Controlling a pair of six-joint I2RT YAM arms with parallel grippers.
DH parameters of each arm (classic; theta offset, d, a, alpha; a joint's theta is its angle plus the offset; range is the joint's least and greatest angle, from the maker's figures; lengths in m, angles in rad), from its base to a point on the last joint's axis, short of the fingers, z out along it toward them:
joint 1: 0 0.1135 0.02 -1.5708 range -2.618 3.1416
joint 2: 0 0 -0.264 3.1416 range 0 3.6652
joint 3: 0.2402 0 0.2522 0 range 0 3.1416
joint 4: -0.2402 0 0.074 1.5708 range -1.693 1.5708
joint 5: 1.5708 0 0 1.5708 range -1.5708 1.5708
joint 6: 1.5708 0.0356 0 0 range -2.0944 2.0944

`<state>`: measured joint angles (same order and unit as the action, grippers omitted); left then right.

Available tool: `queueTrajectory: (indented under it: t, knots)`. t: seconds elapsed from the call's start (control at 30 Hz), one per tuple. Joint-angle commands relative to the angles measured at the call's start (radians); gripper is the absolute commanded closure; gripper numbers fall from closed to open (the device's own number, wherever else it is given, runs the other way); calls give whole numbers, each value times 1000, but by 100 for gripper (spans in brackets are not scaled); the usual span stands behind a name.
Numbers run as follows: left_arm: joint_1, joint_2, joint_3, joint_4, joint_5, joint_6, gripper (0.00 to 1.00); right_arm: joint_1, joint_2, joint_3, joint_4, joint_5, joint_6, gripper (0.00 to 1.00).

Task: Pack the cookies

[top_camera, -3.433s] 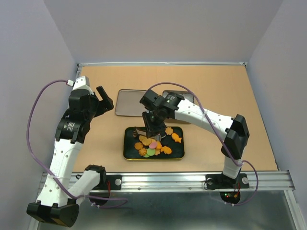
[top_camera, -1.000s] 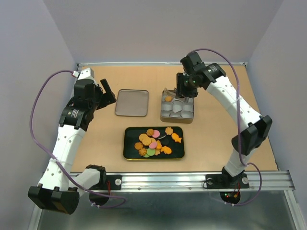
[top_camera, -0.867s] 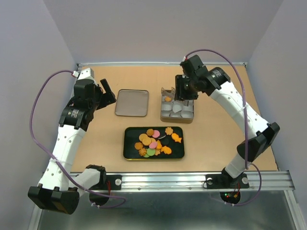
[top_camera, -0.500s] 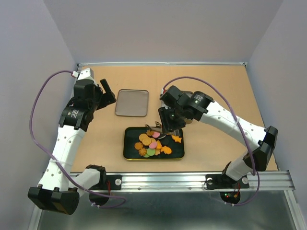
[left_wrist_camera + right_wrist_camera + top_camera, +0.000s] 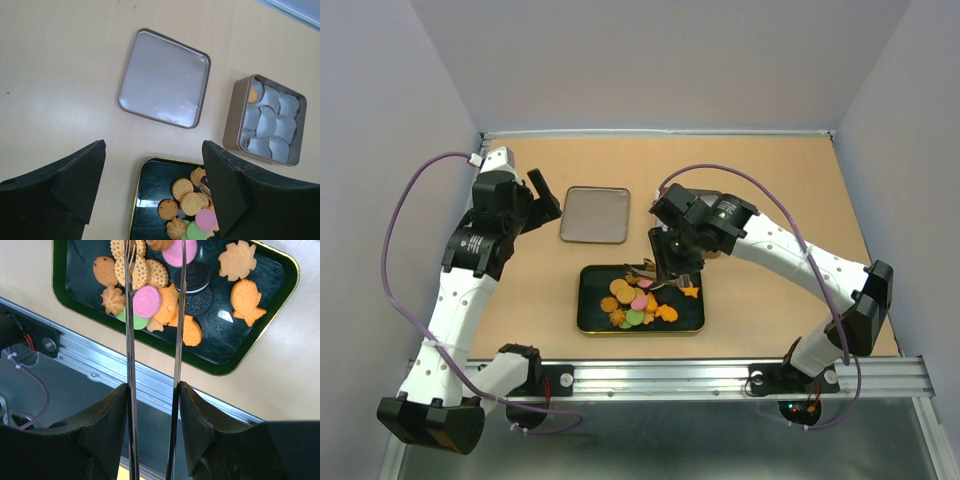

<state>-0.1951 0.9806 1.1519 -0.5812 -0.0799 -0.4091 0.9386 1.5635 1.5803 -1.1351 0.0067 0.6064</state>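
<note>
A robotics lab cell: plain grey walls (image 5: 650, 60) enclose a tan table (image 5: 775, 180) with an aluminium rail (image 5: 660, 377).

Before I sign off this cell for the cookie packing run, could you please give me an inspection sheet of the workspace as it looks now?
Surface: tan table, no spills seen.
Job's things: cookies heaped on the dark tray; one orange cookie in the tin among white paper cups; lid flat beside the tin.
Clutter: nothing seen.
Grippers: left gripper open, empty, above the table; right gripper part open, holding tongs, tips over the cookies.
Cables: purple cables loop off both arms.
Surroundings: grey walls; metal rail at the near edge.
</note>
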Motion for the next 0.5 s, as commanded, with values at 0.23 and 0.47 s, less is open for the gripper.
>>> queueTrajectory:
  t: [0.23, 0.47]
  knots:
    - [-4, -46, -34, 26, -11, 10, 11, 26, 69, 18, 69, -1, 10, 52]
    - [-4, -45, -40, 29, -26, 33, 11, 34, 113, 37, 72, 1, 10, 52]
